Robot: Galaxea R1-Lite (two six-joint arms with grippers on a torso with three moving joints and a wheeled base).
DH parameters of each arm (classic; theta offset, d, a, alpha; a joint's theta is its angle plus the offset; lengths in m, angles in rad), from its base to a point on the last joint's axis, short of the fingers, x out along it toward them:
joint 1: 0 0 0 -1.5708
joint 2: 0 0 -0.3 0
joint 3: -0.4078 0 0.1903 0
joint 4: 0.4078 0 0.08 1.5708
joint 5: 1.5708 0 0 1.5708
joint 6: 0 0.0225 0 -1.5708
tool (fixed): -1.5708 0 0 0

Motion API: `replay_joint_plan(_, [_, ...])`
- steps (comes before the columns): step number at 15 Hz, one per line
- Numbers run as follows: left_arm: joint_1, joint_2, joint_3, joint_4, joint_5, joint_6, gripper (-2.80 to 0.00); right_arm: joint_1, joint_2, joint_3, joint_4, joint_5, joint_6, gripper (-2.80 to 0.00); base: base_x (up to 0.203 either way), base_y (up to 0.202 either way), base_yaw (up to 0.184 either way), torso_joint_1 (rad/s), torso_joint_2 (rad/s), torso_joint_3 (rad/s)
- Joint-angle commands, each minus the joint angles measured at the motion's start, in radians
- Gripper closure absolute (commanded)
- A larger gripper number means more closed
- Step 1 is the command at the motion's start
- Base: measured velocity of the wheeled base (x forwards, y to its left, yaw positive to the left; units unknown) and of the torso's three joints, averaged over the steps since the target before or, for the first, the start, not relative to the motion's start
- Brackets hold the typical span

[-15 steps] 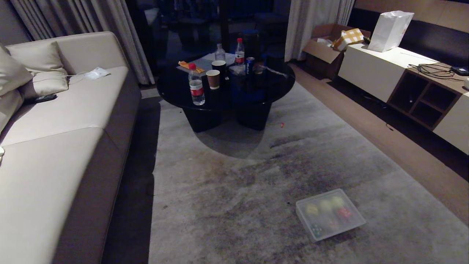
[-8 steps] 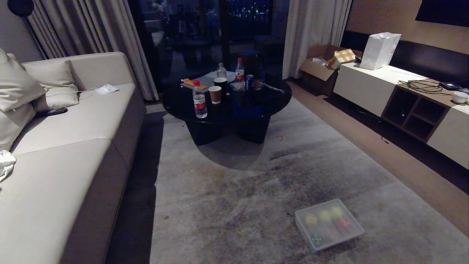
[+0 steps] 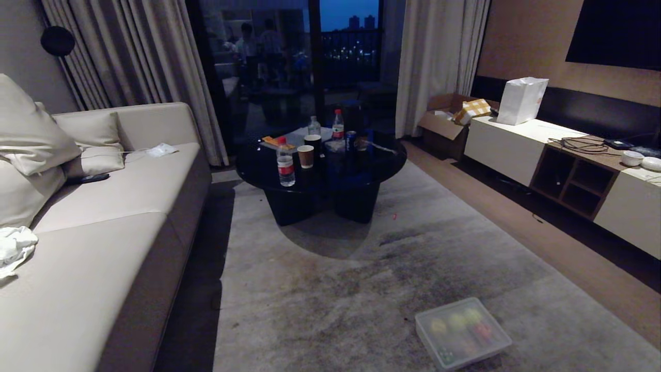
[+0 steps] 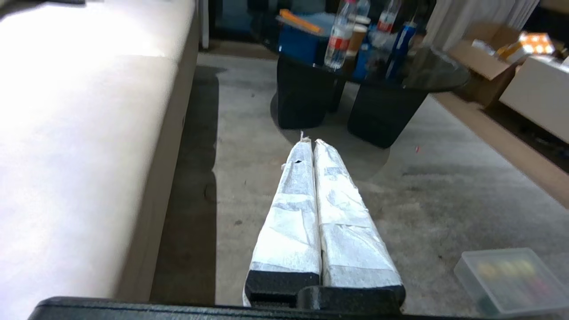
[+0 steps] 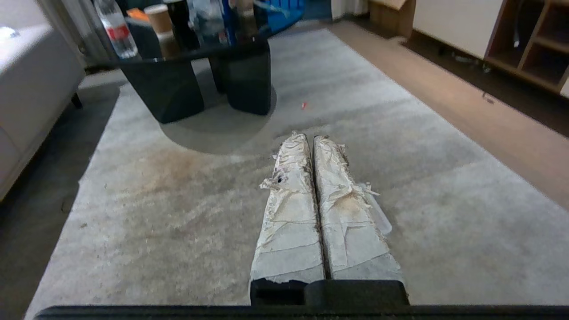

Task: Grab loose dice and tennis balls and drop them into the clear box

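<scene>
Dice (image 3: 484, 332) and tennis balls (image 3: 457, 321) are seen lying inside the clear box (image 3: 496, 352), which rests on the grey rug (image 3: 320, 305) near its front edge, toward the right side, well apart from the round black coffee table (image 3: 323, 170). Through the frosted plastic only soft blobs of colour are made out in the head view: yellow-green rounds toward the far wall of the box, a red shape beside them, a dark green one at the near corner; pips cannot be told. Neither arm is shown in the head view.

In the left wrist view the left gripper (image 4: 310, 143) is shown hanging over the rug, its white-wrapped jaws pressed together with nothing between them, and the clear box (image 4: 471, 271) is caught at the corner of the picture, off to the side of the jaws. The sofa (image 4: 89, 133) is seen alongside, and bottles and cups on the table beyond.

In the right wrist view the right gripper (image 5: 310, 138) is shown likewise over the rug, jaws together and holding nothing. Only a sliver of pale translucent plastic, which may be the box, peeps out from behind the jaws here. A tiny red speck (image 5: 304, 105) is shown on the rug near the table's foot, and the low cabinet (image 3: 557, 155) is seen along the wall on the right in the head view
</scene>
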Motion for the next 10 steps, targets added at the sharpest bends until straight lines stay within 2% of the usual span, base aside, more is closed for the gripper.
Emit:
replay_joint_plan(1, [0.000,0.000,0.000,0.000,0.000,0.000,0.00,0.000,0.002,0.009,0.000,0.000,-0.001,0.00,0.000,0.000,0.000,-0.002,0.00,0.200])
replay_joint_plan(10, [0.000,0.000,0.000,-0.002,0.000,0.000,0.00,0.000,0.002,0.009,0.000,0.000,0.000,0.00,0.000,0.000,0.000,0.001,0.00,0.030])
